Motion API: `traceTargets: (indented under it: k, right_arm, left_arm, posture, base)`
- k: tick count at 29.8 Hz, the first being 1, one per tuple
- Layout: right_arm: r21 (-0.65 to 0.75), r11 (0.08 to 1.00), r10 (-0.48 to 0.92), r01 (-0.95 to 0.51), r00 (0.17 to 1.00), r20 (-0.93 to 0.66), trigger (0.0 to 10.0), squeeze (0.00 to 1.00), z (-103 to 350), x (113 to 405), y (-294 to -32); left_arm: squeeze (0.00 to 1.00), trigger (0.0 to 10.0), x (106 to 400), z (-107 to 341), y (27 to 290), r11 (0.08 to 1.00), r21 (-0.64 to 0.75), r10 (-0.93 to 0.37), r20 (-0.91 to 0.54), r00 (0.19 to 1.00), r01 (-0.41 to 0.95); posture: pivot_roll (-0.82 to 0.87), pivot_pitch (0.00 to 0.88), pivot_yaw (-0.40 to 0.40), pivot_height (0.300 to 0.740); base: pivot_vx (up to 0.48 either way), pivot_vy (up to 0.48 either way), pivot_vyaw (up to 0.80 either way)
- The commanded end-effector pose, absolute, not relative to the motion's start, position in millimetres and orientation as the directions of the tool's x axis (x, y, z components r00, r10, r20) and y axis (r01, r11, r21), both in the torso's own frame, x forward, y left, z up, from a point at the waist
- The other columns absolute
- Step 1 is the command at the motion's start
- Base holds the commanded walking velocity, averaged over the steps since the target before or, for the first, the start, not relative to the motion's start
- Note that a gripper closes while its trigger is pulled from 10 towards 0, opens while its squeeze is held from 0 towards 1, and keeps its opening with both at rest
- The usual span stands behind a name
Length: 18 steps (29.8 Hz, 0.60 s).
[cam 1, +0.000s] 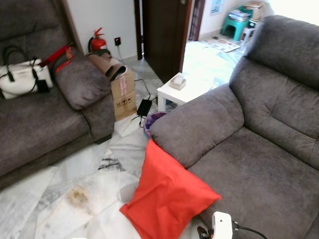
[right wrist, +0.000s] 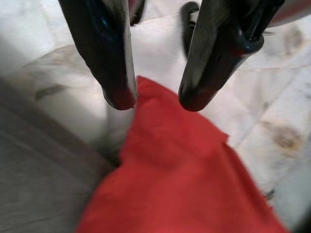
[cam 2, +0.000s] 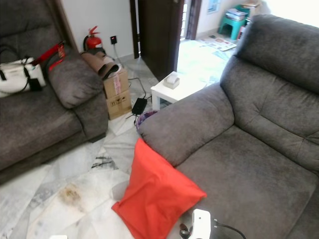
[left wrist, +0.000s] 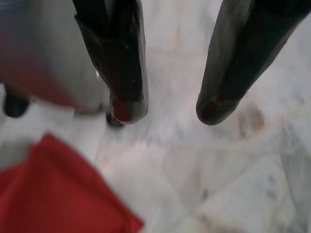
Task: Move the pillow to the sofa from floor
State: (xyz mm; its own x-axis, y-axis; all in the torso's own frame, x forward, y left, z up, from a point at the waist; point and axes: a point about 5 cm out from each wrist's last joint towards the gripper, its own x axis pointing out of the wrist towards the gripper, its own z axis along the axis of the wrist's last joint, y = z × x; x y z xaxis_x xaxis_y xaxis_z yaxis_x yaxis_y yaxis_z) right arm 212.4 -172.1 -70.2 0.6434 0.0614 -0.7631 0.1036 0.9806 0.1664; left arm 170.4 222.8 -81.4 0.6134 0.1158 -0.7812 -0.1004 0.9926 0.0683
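Observation:
A red pillow (cam 1: 167, 194) stands on the marble floor, leaning against the front of the grey sofa (cam 1: 249, 149) on the right. In the right wrist view, my right gripper (right wrist: 156, 99) hangs open above the pillow (right wrist: 180, 179), with nothing between its fingers. My left gripper (left wrist: 167, 109) is open over bare floor, and a corner of the pillow (left wrist: 53, 194) lies below and to one side of it. A white part of my right arm (cam 1: 222, 225) shows at the bottom edge of the eye view.
A second grey sofa (cam 1: 45, 114) on the left holds a white handbag (cam 1: 22, 77). Between the sofas stand a cardboard box (cam 1: 123, 94), a small white table (cam 1: 182, 89) and a black adapter with cable (cam 1: 144, 106). A brownish stain (cam 1: 78, 195) marks the floor.

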Motion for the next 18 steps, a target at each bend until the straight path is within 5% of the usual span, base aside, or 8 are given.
traceTargets:
  k: [1, 7, 10, 12, 18]
  right_arm:
    - [0.165, 0.979, 0.056, 0.119, 0.623, -0.780, 10.0, 0.00, -75, 204, -173]
    - [0.183, 0.977, 0.070, 0.106, 0.655, -0.752, 10.0, 0.00, -73, 206, -173]
    - [0.212, 0.973, 0.083, 0.087, 0.727, -0.681, 10.0, 0.00, -67, 212, -172]
    - [0.273, 0.962, 0.130, 0.019, 0.846, -0.517, 10.0, 0.00, -39, 249, -162]
    - [0.290, 0.955, 0.143, -0.057, 0.947, -0.287, 10.0, 0.00, 4, 290, -155]
  left_arm:
    - [0.00, 10.0, 156, -88, 222, 0.991, 0.074, 0.126, -0.807, 0.577, -0.112]
    - [0.00, 10.0, 195, -65, 229, 0.985, 0.092, 0.171, -0.673, 0.720, -0.147]
    - [0.00, 10.0, 241, -29, 230, 0.987, 0.082, 0.158, -0.474, 0.866, -0.136]
    - [0.00, 10.0, 268, 1, 226, 0.991, 0.104, 0.116, -0.312, 0.943, -0.088]
    - [0.00, 10.0, 284, 35, 219, 0.987, 0.156, 0.051, -0.128, 0.990, -0.030]
  posture:
    - [0.05, 0.110, 0.017, 0.740]
    - [0.05, 0.115, 0.016, 0.740]
    - [0.06, 0.119, 0.022, 0.740]
    - [0.05, 0.118, 0.026, 0.740]
    - [0.05, 0.125, 0.038, 0.740]
  base:
    - [0.000, 0.000, 0.00]
    - [0.000, 0.000, 0.00]
    - [0.000, 0.000, 0.00]
    - [0.000, 0.000, 0.00]
    - [0.000, 0.000, 0.00]
